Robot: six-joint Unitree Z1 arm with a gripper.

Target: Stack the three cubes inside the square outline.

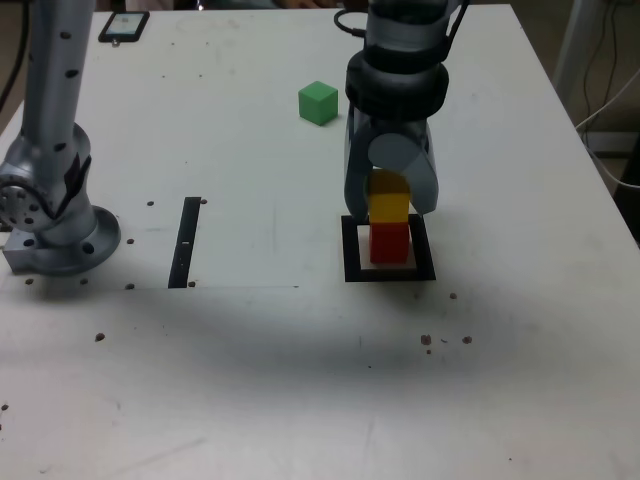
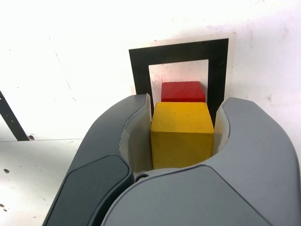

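The red cube (image 1: 390,243) (image 2: 183,91) rests inside the square outline (image 1: 351,250) (image 2: 140,70), a thick black frame with a pale centre. Just above it hangs the yellow cube (image 1: 389,206) (image 2: 181,134), not yet stacked. My gripper (image 1: 390,200) (image 2: 186,102) comes down from above and is shut on the yellow cube, with one grey finger pressed against each side. The green cube (image 1: 318,103) lies alone on the white table, farther back and toward the exterior view's left of the red cube, well apart from the gripper.
A thin black strip (image 1: 187,240) lies flat at the exterior view's left of the outline. The arm's grey base (image 1: 55,215) stands at the far left. A dark phone (image 1: 124,25) rests near the back left corner. Cables hang past the table's right edge.
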